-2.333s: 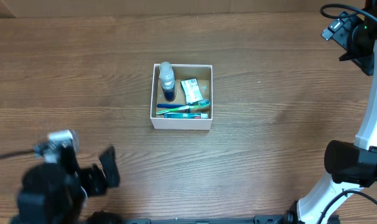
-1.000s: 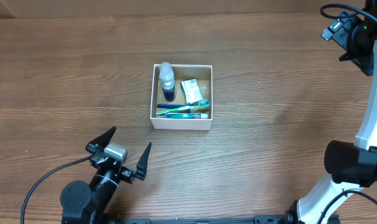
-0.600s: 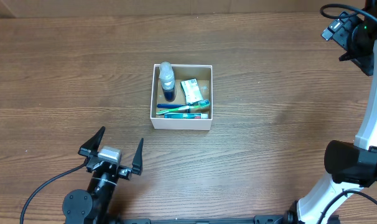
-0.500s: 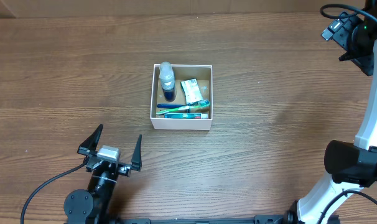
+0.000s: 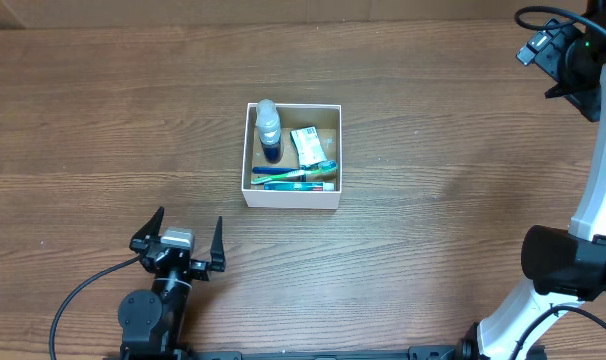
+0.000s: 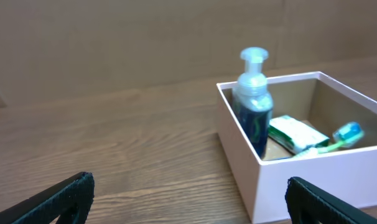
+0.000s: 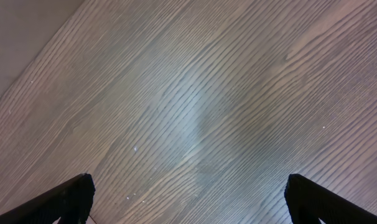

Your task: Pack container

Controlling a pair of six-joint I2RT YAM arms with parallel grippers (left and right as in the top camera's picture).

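Note:
The container, a square white-walled box with a brown floor, sits mid-table. Inside lie a pump bottle, a white and green packet and toothbrushes with a toothpaste tube. In the left wrist view the container is ahead to the right, with the pump bottle upright at its left side. My left gripper is open and empty, low near the front edge, pointing at the box. My right gripper is open and empty over bare wood; its arm is at the far right.
The wooden table spreads round the box. A black cable trails from the left arm at the front left. The right arm's base stands at the front right.
My left arm has come down and turned so its open fingers face the container. The box contents and the right arm have not moved.

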